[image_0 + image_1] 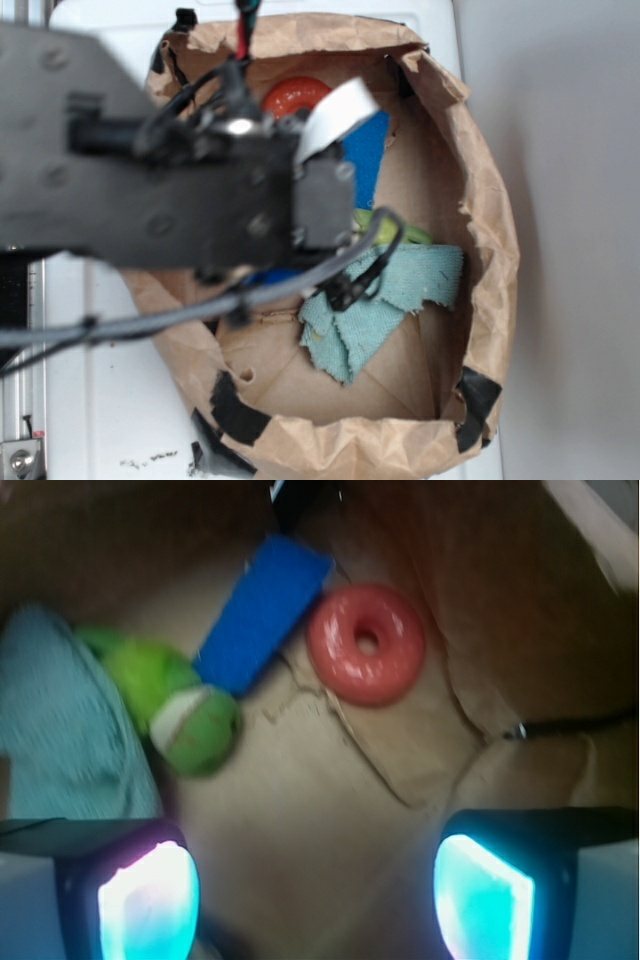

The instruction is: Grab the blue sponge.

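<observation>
Your workspace was a brown paper bag [480,170] with rolled-down walls, patched with black tape and standing on a white surface, its creased floor filling the wrist view. Nearest the camera, your gripper [318,895] hung with its two glowing pads wide apart and nothing between them, only bare paper floor below. Beyond the gripper and toward its left pad lay the pale teal cloth [60,715], then a green plush toy [175,705]. Past that, the blue sponge [262,612] lay flat and slanted, its near end touching or just overlapping the green toy and its far end just beside the orange ring [366,642], which sat to the right of the sponge. The sponge was well ahead of the gripper, so nothing was lined up for a grasp yet. If you had dropped straight down, you would likely have closed on empty paper; coming in without turning the jaws across the sponge's narrow width risked catching the toy or nudging the ring, and a flat sponge could be pressed into the loose paper rather than pinched. The bag wall and cables in the exterior view could also snag the arm. No brand, label or readable writing showed on anything.
</observation>
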You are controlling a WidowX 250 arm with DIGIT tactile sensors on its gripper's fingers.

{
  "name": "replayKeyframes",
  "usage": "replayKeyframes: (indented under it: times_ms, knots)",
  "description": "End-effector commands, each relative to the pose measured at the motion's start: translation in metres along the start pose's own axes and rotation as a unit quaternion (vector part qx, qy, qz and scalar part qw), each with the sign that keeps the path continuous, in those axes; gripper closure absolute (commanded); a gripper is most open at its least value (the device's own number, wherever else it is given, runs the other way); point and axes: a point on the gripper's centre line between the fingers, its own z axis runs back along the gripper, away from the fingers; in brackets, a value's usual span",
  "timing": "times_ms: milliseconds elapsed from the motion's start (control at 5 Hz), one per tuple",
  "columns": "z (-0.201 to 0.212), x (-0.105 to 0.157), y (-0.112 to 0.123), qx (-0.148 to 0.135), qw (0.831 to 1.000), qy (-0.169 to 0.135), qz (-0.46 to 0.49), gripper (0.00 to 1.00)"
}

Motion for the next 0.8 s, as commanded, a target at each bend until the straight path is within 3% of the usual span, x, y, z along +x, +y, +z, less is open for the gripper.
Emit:
replayKeyframes:
  times_ms: [0,400,600]
  knots:
    - [0.013,0.015,0.009,-0.012,1.0,-0.017,0.008,0.0]
    - [0.013,0.015,0.009,-0.012,1.0,-0.017,0.008,0.0]
    - [0.003,0.009,0.015,-0.021,0.993,-0.005,0.119,0.0]
